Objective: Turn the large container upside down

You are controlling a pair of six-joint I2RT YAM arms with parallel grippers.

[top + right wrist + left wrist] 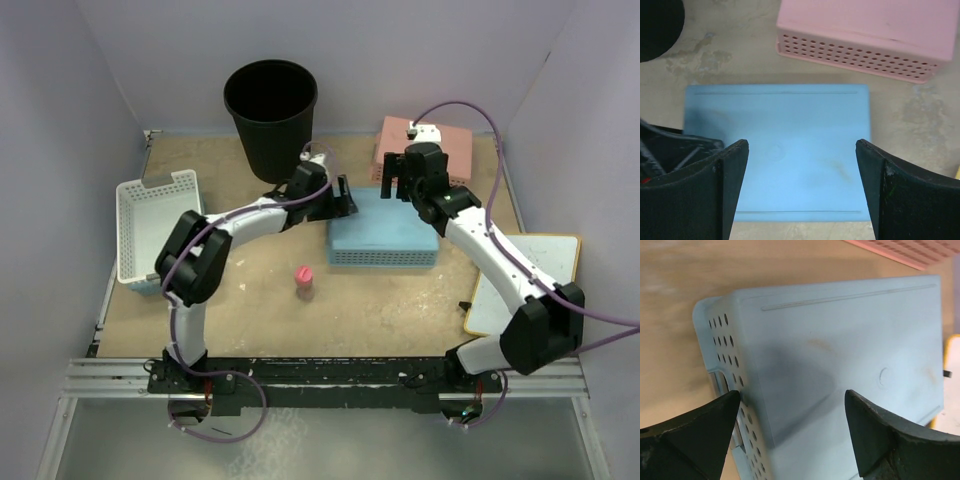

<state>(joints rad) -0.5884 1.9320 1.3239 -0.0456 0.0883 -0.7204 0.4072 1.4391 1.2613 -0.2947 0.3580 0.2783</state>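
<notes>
Large container [268, 150] upright at back of tabletop [380, 300], mouth up, untouched. I see left jaws and right jaws released, empty, over upturned blue basket [385, 238]. I'd send left jaws rearward to rim, pinch wall firmly, tip slowly.

My left arm [250, 218] covers part of the black bin's [270, 150] foot; my right wrist view crops it.
</notes>
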